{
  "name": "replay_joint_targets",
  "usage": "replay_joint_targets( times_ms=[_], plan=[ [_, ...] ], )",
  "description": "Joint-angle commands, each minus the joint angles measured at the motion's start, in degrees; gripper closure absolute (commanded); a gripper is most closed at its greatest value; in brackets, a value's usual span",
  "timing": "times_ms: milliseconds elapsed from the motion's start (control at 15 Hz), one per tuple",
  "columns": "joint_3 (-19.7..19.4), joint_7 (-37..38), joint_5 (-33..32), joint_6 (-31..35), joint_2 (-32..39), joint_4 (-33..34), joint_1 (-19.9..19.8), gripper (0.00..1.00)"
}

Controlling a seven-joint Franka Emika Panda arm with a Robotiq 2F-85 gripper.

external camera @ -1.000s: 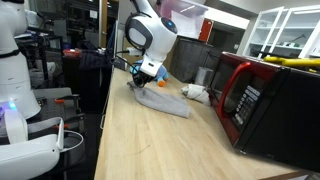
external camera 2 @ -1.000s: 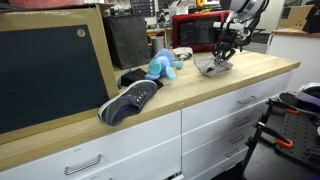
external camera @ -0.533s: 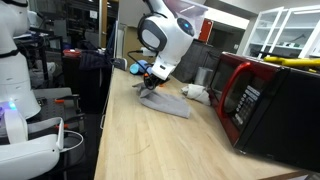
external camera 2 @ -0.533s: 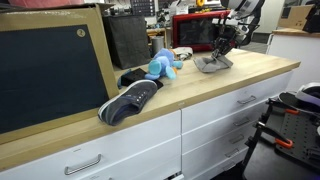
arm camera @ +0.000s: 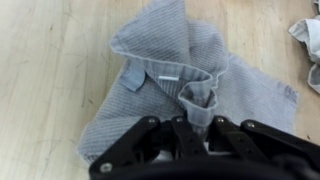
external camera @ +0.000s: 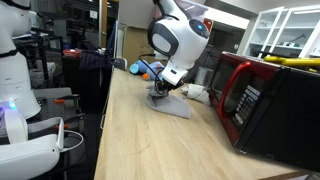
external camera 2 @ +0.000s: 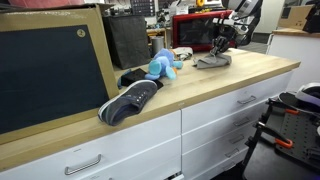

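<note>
The end effector is closed down narrow and pinches a little fold of the grey cloth. In the wrist view the black fingers sit on both sides of that fold, and the fold sticks up between them. The rest of the cloth lies spread out and wrinkled on the wooden counter. One edge is folded over, and a small pale tag shows near the middle.

In an exterior view the grey cloth lies on the counter in front of the red microwave, near it but not touching it. The end effector comes down on the side of the cloth that is farthest from the microwave. There the cloth is pulled up into a small peak. The part nearer the microwave lies flat.

A white rag lies between the grey cloth and the microwave, just beside the cloth.

In an exterior view a blue soft toy sits on the counter, farther from the microwave than the grey cloth is. A dark shoe lies past the toy, well apart from the microwave, close to the counter's front edge.
</note>
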Motion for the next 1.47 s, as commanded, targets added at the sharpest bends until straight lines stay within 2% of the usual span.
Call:
replay_joint_targets(
  times_ms=[0, 400, 733, 1067, 1333, 1400],
  plan=[
    [-0.44, 3.16, 1.64, -0.52, 2.72, 4.9, -0.84, 0.98],
    [-0.17, 2.2, 2.81, -2.08, 6.29, 11.77, -3.09, 0.98],
    [0.3, 1.42, 2.61, 0.01, 10.5, 16.69, -3.68, 0.98],
    [-0.21, 1.94, 1.85, 2.15, 13.15, 19.58, -4.06, 0.98],
    [-1.58, 2.04, 0.18, 1.91, 12.23, 18.93, -5.15, 0.98],
    [-2.04, 2.32, -0.03, 2.5, 11.85, 18.59, -5.42, 0.67]
  ],
)
